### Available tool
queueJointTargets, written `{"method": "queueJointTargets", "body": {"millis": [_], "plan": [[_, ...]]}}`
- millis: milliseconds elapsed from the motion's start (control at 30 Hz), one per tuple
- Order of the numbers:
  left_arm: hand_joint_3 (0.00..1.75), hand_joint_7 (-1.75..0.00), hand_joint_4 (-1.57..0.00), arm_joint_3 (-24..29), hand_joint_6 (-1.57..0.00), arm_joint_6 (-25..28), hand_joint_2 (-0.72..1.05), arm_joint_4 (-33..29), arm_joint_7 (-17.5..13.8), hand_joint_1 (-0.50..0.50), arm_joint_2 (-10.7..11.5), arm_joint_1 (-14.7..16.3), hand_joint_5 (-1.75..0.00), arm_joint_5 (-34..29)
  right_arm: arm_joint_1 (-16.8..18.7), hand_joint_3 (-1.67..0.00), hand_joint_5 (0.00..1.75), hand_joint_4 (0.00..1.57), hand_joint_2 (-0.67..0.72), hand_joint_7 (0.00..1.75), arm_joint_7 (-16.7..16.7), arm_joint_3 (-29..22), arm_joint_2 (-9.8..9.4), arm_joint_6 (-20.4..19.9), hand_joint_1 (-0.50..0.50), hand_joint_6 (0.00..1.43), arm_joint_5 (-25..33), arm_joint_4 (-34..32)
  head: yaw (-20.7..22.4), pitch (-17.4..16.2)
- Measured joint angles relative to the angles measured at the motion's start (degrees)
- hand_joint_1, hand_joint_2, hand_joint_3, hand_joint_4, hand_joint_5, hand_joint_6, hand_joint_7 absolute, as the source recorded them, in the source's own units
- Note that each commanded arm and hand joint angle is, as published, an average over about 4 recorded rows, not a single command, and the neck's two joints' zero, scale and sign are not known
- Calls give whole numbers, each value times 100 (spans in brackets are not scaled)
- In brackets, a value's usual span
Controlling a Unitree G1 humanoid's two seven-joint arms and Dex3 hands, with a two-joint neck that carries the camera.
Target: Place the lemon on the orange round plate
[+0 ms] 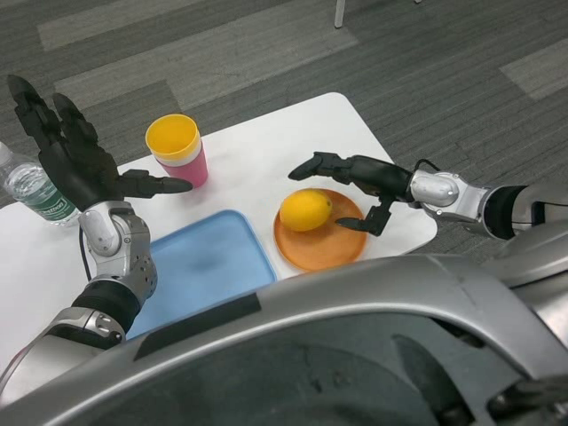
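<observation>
Lemon (pixel 305 209) on orange plate (pixel 321 245), bottle (pixel 34 191) label unreadable

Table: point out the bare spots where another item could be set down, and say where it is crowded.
The blue tray lies bare, between the left hand and the orange round plate. Bare white table stretches behind the plate, right of the stacked cups. It is crowded at the plate: the lemon sits on it and the right hand hovers over its far edge.

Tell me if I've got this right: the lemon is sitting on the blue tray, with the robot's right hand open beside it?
Not quite. The head view shows the lemon on the orange round plate, not the blue tray. The right hand is indeed open beside it.
</observation>
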Motion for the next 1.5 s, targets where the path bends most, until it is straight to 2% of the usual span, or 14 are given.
{"method": "queueJointTargets", "body": {"millis": [100, 133, 167, 233, 267, 367, 533, 633, 767, 900, 1133, 1267, 1400, 1500], "plan": [[9, -7, 0, 0, 0, 0, -64, 0, 0, -48, 0, 0, 0, -1, -21, -50, 0, 0, -54, 23, 47, 2, -21, 1, -46, 0, 0, 16, 6, -6], [9, -7, 0, 0, 0, 0, -64, 0, 0, -48, 1, 0, 0, -1, -33, -26, 0, 0, -57, 17, 58, 2, -32, 1, -46, 0, 0, 34, 6, -6], [9, -7, 0, 0, 0, 0, -64, 0, 0, -49, 2, 0, 0, -3, -44, -12, 0, 0, -57, 14, 66, 2, -50, 1, -46, 0, 0, 59, 8, -6], [9, -7, 0, -1, 0, 0, -66, 0, 0, -50, 3, 0, 0, -7, -61, 0, 0, 0, -46, 5, 88, -1, -93, 1, -46, 0, 2, 113, 10, -6], [9, -7, 0, -1, 0, 0, -68, 0, 0, -50, 4, 0, 0, -9, -65, 0, 0, 0, -40, 3, 103, -11, -112, 0, -46, 0, 4, 148, 9, -2], [9, -7, 0, -4, 0, 0, -72, 0, -1, -49, 6, 0, 0, -11, -64, 0, 0, 0, -5, 0, 126, -105, -125, -4, -46, 0, 58, 306, 2, 41], [9, -7, 0, -7, 0, 4, -72, -2, -2, -50, 3, 0, 0, -12, 59, 0, 0, 0, 55, 0, -152, -537, -78, -90, -46, 0, 245, 568, -35, 217], [9, -7, 0, -8, 0, 10, -72, -5, -6, -50, -5, -1, 0, -14, 225, 0, 0, 0, 68, 0, -405, -945, 60, -166, -46, 0, 294, 587, -57, 382], [9, -7, 0, -8, 0, 12, -72, -8, -12, -50, -17, -2, 0, -24, 390, 0, 0, 0, 72, 0, -697, -1379, 256, -188, -46, 0, 318, 510, -73, 669], [9, -7, 0, -7, 0, 11, -72, -13, -18, -50, -26, -5, 0, -39, 532, 0, 0, 0, 72, 0, -985, -1996, 539, -203, -46, 0, 315, 304, -75, 998], [9, -7, 0, 4, 0, -17, -72, -15, -20, -50, -44, -4, 0, -48, 513, 0, 0, 0, 72, 0, -1338, -2980, 1247, -353, -46, 0, 311, 300, -164, 1928], [9, -7, 0, 5, 0, -74, -72, -15, -20, -50, -63, 20, 0, -49, 341, 0, 0, 0, 72, 0, -1842, -3425, 1639, -665, -44, 0, 325, 645, -205, 2355], [9, -7, 0, 5, 0, -104, -72, -15, -20, -50, -87, 75, 0, -49, 204, 0, 0, 0, 72, 0, -2071, -3592, 1706, -815, -46, 0, 333, 729, -303, 2709], [9, -7, 0, 4, 0, -129, -72, -15, -20, -50, -88, 114, 0, -49, 153, 0, 0, 0, 72, 0, -2139, -3673, 1706, -857, -45, 0, 336, 651, -353, 2811]]}}
